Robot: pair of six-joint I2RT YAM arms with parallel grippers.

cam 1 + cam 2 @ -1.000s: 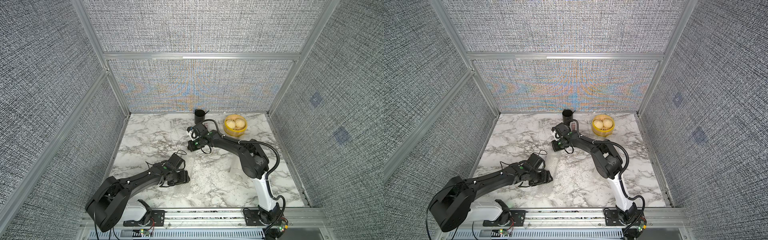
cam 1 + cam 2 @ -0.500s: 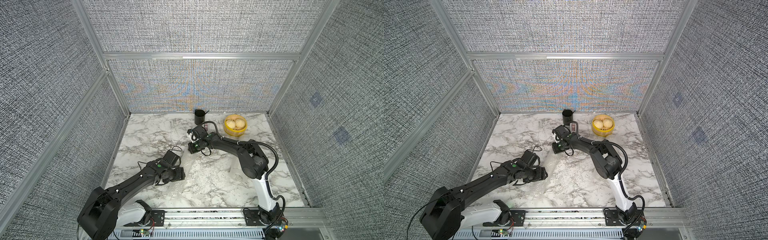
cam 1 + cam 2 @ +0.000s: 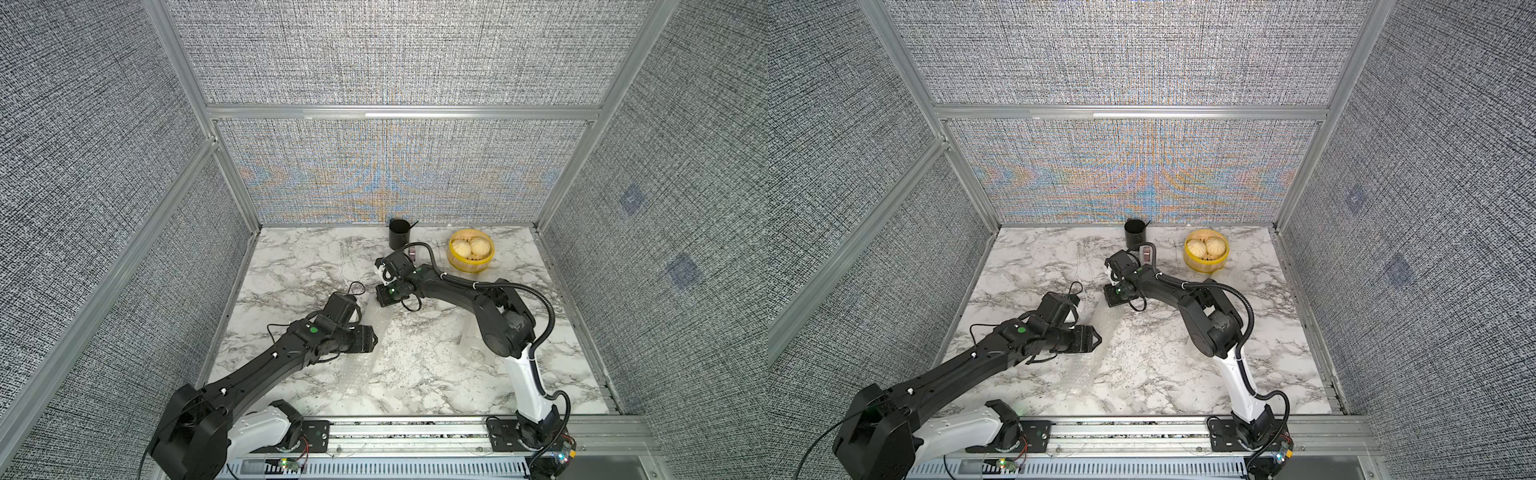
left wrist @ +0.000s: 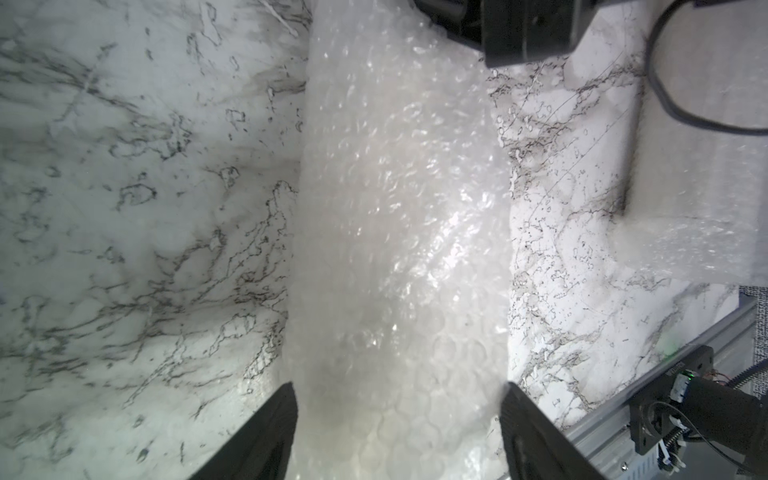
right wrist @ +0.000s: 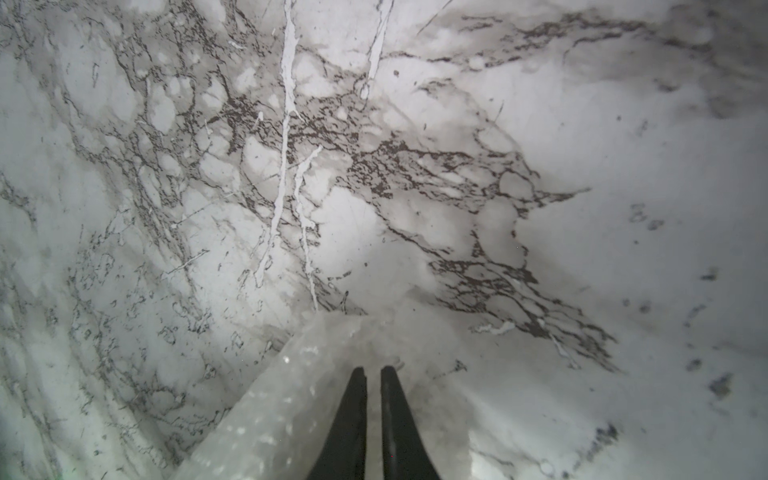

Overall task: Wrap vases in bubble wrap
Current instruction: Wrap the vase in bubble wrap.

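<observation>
A long rounded bundle of bubble wrap (image 4: 395, 232) lies on the marble table (image 3: 299, 266), running from my left gripper toward my right one. The vases are hidden: no ribs or rim show through the wrap. My left gripper (image 4: 397, 386) is open, its two fingers flanking the near end of the bundle; in both top views it sits low at mid table (image 3: 374, 338) (image 3: 1099, 340). My right gripper (image 5: 373, 369) points down at the bundle's far end (image 3: 381, 302), shut on a fold of bubble wrap (image 5: 270, 407). More flat wrap (image 3: 419, 353) spreads to the right.
A black cylindrical cup (image 3: 399, 235) stands at the back wall. Right of it is a yellow steamer basket (image 3: 471, 253) holding two buns. The right arm's elbow (image 3: 505, 328) rises over the right half of the table. A metal rail (image 3: 415, 428) runs along the front edge.
The left arm has risen and its jaws have widened around the bundle. The right gripper has barely moved, still shut.
</observation>
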